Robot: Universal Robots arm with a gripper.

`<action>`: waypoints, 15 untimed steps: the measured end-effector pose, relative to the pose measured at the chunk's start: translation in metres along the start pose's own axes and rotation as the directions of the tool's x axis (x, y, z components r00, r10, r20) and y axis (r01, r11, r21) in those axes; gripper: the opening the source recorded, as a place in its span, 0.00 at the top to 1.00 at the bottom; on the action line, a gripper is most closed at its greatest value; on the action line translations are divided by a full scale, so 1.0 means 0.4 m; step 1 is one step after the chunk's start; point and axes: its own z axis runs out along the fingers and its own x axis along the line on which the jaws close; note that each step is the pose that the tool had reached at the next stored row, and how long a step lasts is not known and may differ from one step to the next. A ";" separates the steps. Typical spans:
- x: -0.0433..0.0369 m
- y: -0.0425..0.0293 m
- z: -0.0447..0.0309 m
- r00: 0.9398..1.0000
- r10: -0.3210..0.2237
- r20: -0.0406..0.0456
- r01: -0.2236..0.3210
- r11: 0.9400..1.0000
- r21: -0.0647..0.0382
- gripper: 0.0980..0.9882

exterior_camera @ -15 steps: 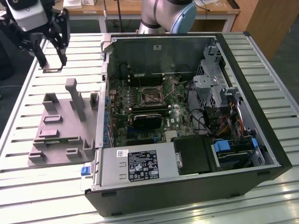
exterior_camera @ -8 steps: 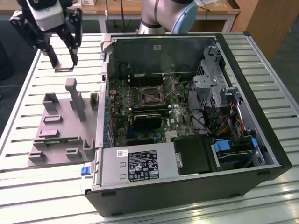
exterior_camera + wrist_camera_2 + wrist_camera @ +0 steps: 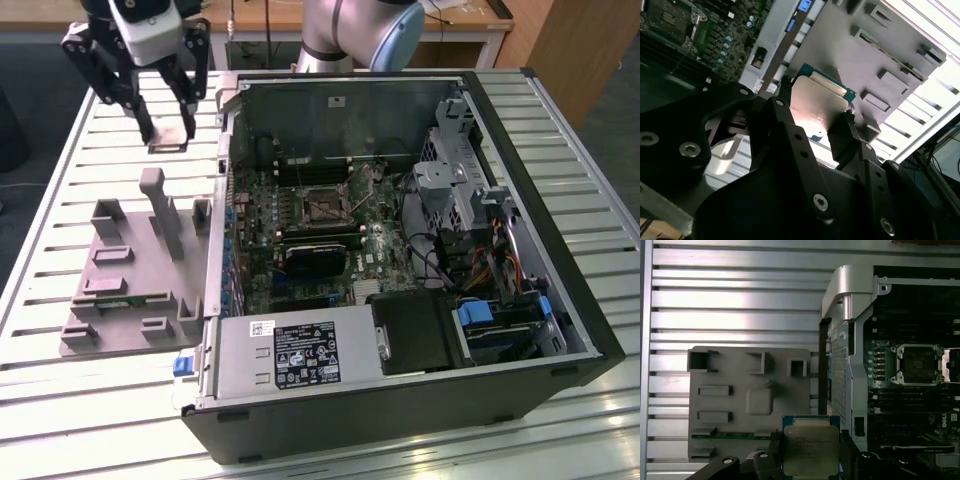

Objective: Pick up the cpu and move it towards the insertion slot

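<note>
Jaws of a robot arm are closed on the cpu (image 3: 810, 447), with 2 black fingers (image 3: 795, 145) pressing on opposite edges of the chip and nothing else between them. The pick-up looks done: in the exterior view the chip hangs in the air over the slatted metal desk (image 3: 60, 400), above the far end of a grey holder plate (image 3: 135, 275), on the exterior view's left and outside the open computer case (image 3: 590, 330). The move is what remains. The insertion slot (image 3: 917, 365) sits on the green motherboard (image 3: 385, 250) inside the case, well apart from the chip, and the case wall stands between them. The slot is a square socket with a silvery frame around a dark centre, and it appears open and unoccupied. The chip is a small flat square with a pale, shiny metal top bearing fine print, and a thin teal-green rim showing around the lid. It is held roughly level, lid facing the first wrist camera, and bright glare washes its face in the second wrist view. A narrow green memory stick (image 3: 740, 435) lies in the holder plate.
</note>
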 end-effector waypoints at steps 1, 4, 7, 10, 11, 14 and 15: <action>-0.011 0.000 0.000 1.000 0.000 -0.001 0.000 1.000 0.000 0.51; -0.046 0.000 0.001 1.000 0.000 -0.003 0.000 1.000 0.000 0.51; -0.080 0.000 0.002 1.000 0.000 -0.005 0.000 1.000 0.000 0.51; -0.114 0.001 0.003 1.000 0.000 -0.007 0.000 1.000 0.000 0.51; -0.125 0.001 0.004 1.000 0.001 -0.008 -0.001 1.000 0.000 0.51; -0.160 0.001 0.005 1.000 0.000 -0.010 0.000 1.000 0.000 0.51; -0.171 0.001 0.005 1.000 0.001 -0.011 -0.001 1.000 0.000 0.51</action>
